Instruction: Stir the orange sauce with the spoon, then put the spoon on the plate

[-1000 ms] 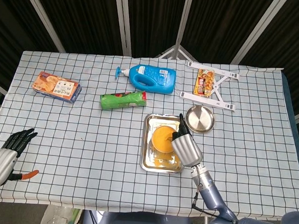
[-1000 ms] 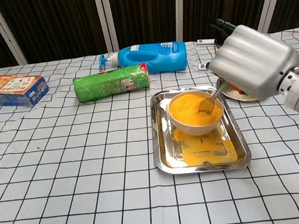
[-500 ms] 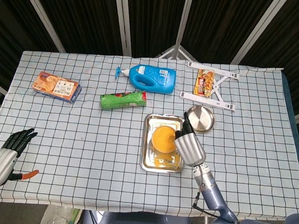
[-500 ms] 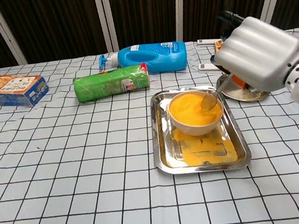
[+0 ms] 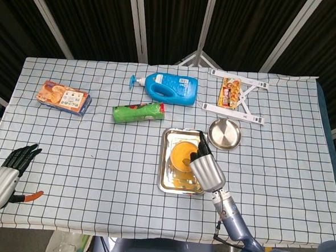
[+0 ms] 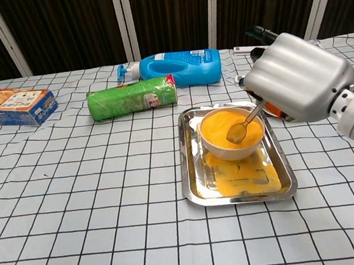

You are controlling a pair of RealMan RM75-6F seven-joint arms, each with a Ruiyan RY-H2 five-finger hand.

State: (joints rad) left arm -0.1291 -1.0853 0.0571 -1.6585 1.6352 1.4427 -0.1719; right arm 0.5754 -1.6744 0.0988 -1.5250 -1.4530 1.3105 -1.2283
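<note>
Right hand (image 6: 298, 75): fingers gripping metal spoon (image 6: 241, 127), tip dipped in white bowl of orange sauce (image 6: 231, 134).
Left hand (image 5: 10, 170): fingers spread, holding nothing.

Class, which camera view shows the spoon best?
The chest view: the spoon shows from its bowl in the orange sauce up to the right hand. In the head view that hand hides it.

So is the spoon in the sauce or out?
In: the spoon tip sits in the orange sauce, held by the right hand.
</note>
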